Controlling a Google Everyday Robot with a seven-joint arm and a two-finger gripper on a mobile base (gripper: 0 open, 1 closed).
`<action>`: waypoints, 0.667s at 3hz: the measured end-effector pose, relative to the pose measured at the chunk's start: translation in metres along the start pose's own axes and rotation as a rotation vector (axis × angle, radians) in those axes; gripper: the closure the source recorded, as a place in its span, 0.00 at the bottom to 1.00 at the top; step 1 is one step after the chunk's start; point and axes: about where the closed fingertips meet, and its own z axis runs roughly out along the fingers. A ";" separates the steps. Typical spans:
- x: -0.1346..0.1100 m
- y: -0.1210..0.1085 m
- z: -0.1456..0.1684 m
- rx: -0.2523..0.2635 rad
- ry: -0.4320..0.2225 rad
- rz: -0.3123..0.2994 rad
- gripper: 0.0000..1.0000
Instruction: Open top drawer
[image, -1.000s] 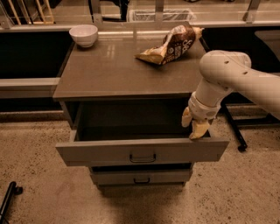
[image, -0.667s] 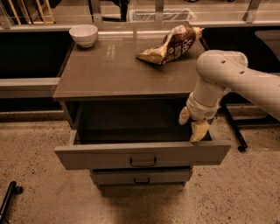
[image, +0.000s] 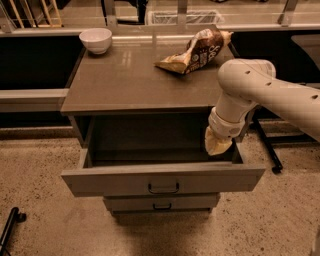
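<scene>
Since the top drawer (image: 125, 181) stands well out from the bench (image: 125, 85) at 6 o'clock in the camera view, the task looks about done. The gripper (image: 217, 144) hangs inside the drawer box at its 3 o'clock end, behind the front panel, probably placed to push that panel outward. It is narrow. A bowl (image: 96, 40) at 11 o'clock and a snack bag (image: 195, 50) at 1 o'clock sit on the bench top, out of the way. The lower drawer (image: 160, 202) is shut.
</scene>
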 end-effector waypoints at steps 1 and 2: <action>0.001 0.003 0.003 0.009 -0.004 0.005 1.00; 0.010 0.012 0.015 0.032 -0.038 0.057 0.81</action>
